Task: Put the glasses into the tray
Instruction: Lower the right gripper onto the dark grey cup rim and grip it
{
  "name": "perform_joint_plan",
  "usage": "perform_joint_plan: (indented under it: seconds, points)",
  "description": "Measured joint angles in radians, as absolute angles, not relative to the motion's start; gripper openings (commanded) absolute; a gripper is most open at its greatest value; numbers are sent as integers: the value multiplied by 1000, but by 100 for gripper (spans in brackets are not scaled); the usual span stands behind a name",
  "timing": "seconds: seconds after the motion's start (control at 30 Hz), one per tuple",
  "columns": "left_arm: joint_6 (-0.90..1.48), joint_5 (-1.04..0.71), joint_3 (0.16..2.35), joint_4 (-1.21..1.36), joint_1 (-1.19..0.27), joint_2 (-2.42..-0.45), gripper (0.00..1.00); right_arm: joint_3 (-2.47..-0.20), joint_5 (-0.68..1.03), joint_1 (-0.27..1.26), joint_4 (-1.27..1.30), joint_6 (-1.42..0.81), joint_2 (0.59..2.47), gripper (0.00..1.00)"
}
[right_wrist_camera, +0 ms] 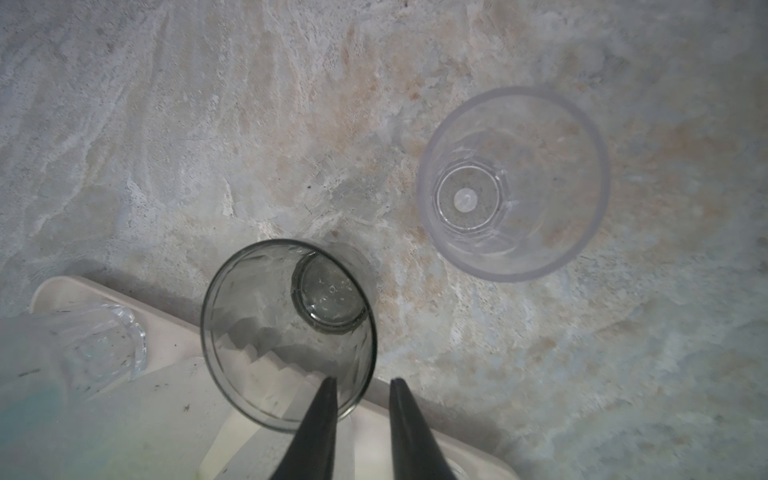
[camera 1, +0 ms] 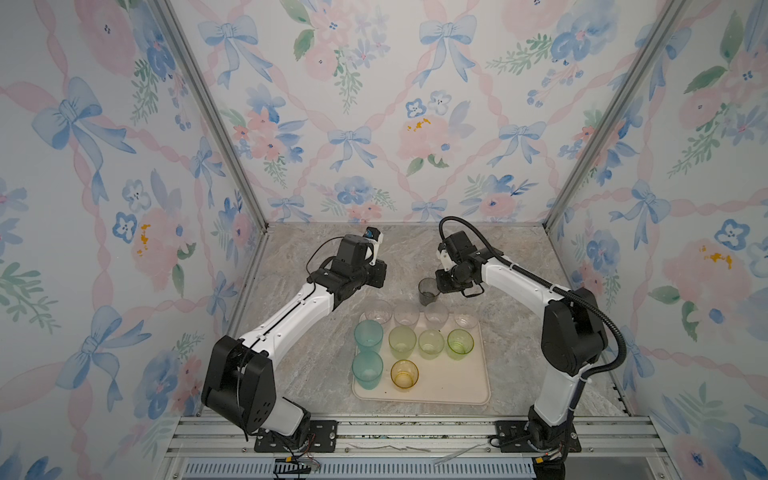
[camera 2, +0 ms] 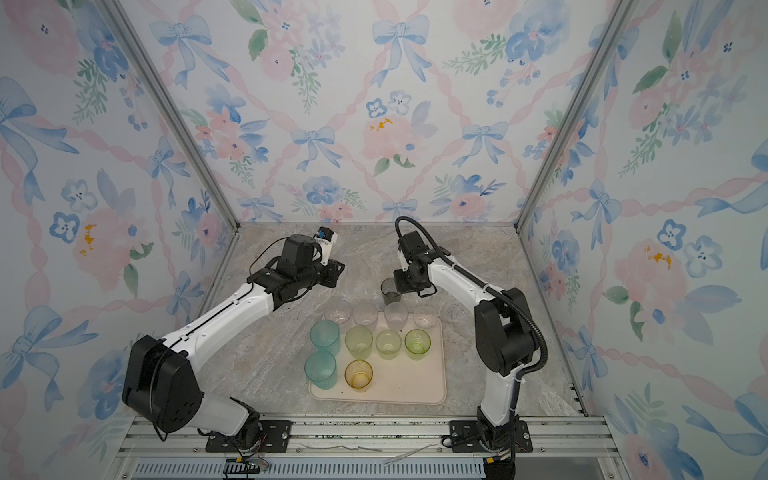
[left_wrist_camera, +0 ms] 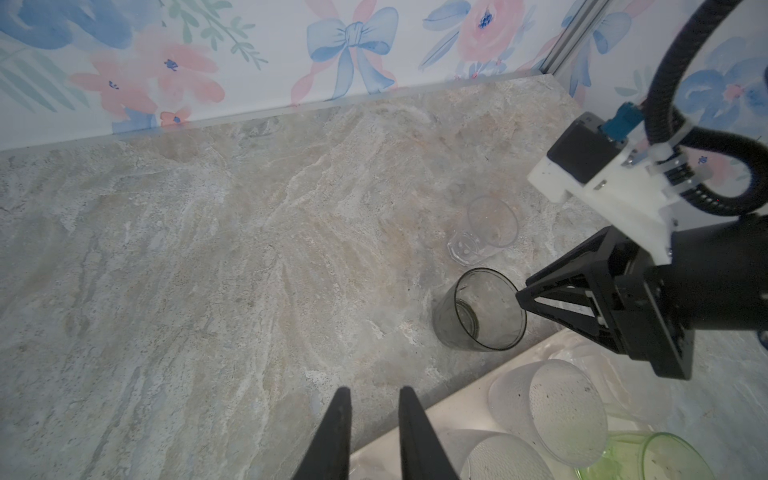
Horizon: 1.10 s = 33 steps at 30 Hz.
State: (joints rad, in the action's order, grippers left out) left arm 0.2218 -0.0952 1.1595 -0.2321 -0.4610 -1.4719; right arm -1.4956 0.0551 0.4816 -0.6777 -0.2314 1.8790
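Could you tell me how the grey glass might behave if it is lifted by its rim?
The grey glass looks thin-walled and empty, so probably light. Its smooth wall may slip in the right tool, which straddles only the rim.

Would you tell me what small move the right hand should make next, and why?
I would probably close: the right hand straddles the rim of the smoky grey glass, one finger inside, one outside, not yet pinching, and it stands on the table, outside the tray.
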Motion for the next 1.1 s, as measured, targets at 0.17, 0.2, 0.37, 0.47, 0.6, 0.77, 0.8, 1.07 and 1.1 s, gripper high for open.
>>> perform_joint_plan:
  seconds: [0.17,0.2,0.37,0.47,0.6,0.77,0.8,1.07,1.1]
  points:
    - [222,-95,1159,-232,-455,-1472,23,-1512,56,482,-677,-231,1901,25]
    - [222,-96,1159,-232,-455,-1472,23,-1515,56,482,-677,-231,1907,25]
    - [221,-96,1159,-232,-450,-1472,23,-1530,56,482,-677,-231,1933,23]
    - [221,-99,1157,-232,-447,-1472,23,-1541,56,482,-679,-232,1946,22]
    - [221,-103,1154,-232,-442,-1472,23,-1551,56,482,-681,-231,1951,21]
    - [218,-106,1154,-232,-437,-1472,23,-1578,56,481,-680,-231,1967,18]
    - [218,-106,1154,-232,-437,-1472,23,-1581,56,481,-680,-231,1973,17]
    - [217,-113,1154,-232,-430,-1472,23,-1585,56,481,-688,-231,2001,12]
    - [215,-113,1154,-232,-429,-1472,23,-1586,56,481,-688,-229,2001,11]
